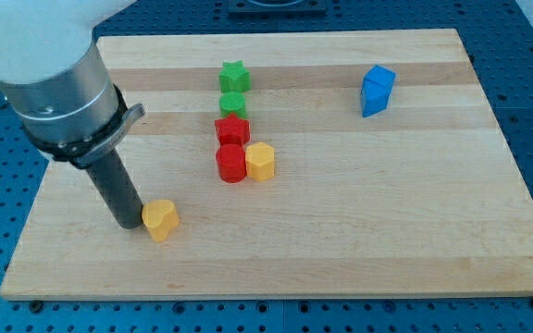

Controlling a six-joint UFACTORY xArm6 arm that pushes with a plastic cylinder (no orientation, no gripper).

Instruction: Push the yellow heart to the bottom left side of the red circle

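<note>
The yellow heart (161,219) lies on the wooden board (359,231) at the view's lower left. My tip (130,225) stands just to its left, touching or nearly touching it. The red circle (231,163) sits near the board's middle, up and to the right of the heart, with a clear gap between them. A yellow hexagon-like block (260,161) touches the red circle's right side.
A red star (232,130) sits just above the red circle. A green circle (233,104) and a green star (234,75) continue the column upward. Two blue blocks (377,90) stand at the upper right. The board's left edge is near my tip.
</note>
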